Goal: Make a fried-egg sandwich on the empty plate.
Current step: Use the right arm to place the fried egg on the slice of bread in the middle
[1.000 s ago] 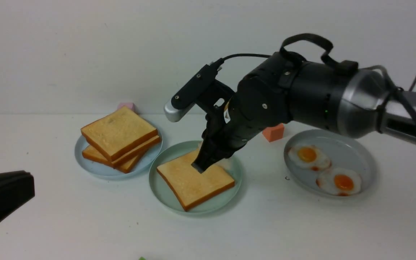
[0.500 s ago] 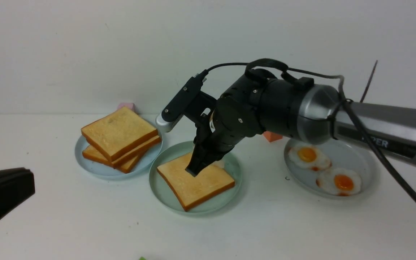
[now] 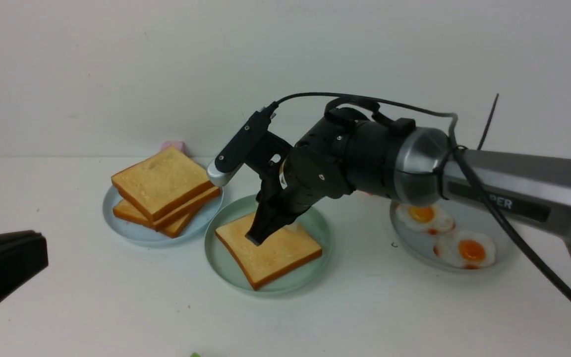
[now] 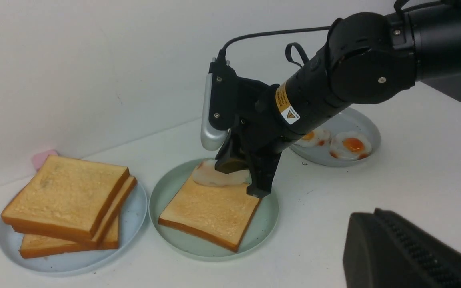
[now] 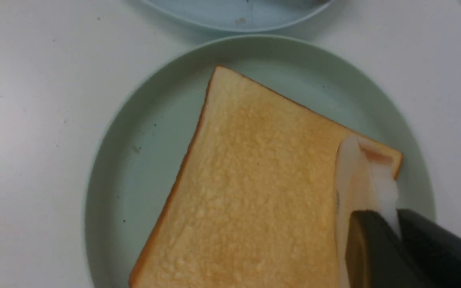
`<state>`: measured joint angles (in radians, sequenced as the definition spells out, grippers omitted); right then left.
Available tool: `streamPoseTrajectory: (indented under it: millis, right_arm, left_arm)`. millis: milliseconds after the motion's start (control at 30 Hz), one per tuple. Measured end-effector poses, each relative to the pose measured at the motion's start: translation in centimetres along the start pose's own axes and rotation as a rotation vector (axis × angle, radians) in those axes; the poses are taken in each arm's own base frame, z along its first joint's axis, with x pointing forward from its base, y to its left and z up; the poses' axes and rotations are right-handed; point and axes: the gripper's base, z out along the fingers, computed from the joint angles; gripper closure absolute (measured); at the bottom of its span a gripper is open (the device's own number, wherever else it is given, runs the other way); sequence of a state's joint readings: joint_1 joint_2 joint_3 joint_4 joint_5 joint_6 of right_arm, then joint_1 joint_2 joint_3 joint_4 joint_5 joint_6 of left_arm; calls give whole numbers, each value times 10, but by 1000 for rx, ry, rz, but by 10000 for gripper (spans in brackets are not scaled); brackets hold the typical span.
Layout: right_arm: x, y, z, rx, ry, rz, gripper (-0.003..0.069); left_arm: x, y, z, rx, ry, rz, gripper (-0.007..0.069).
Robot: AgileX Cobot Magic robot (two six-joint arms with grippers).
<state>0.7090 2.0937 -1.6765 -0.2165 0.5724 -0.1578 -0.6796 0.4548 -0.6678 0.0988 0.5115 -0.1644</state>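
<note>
Mint-green plate (image 4: 173,243) carries one toast slice (image 4: 210,212), one egg (image 4: 213,179) held over it; stack (image 4: 66,196) holds perhaps three.

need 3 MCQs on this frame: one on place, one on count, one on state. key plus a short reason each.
1. The single toast slice lies on:
A) the light blue plate
B) the mint-green plate
C) the table

2. Eggs on the grey plate:
A) one
B) two
C) four

3. The right gripper is:
A) shut on an egg
B) open and empty
C) shut on a toast slice

Key:
1 B, the slice lies flat on the middle, mint-green plate.
2 B, two yolks show on the grey plate.
3 A, the right wrist view shows the white egg pinched between the fingers, over the toast's corner.
</note>
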Motion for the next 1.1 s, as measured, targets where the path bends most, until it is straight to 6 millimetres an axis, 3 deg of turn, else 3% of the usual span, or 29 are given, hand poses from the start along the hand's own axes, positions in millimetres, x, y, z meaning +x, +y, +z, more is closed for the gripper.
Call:
streamPoseTrajectory:
  millis: [100, 133, 200, 300, 400, 933, 1033, 1100]
  right_arm:
    - [-2, 5, -1, -7, -5, -2, 436]
    - [-2, 5, -1, -7, -5, -1, 436]
    - [-3, 7, -1, -10, -9, 2, 332]
    - [-3, 7, -1, -9, -9, 6, 231]
    - [-3, 7, -1, -9, -9, 7, 181]
    - [-3, 13, -1, -67, -9, 97, 165]
    - [-4, 12, -9, -74, 8, 107, 176]
    - [-5, 9, -25, -80, 38, 123, 205]
  left_arm:
    - [0, 0, 0, 4, 1, -7, 627]
    - [0, 0, 0, 4, 1, -7, 627]
    - [0, 0, 0, 4, 2, -7, 626]
    - [0, -1, 0, 6, 2, -11, 624]
    - [0, -1, 0, 6, 3, -12, 622]
    - [2, -1, 0, 11, 24, -26, 620]
    - [4, -1, 0, 9, 41, -26, 620]
    - [7, -1, 2, 4, 76, -29, 621]
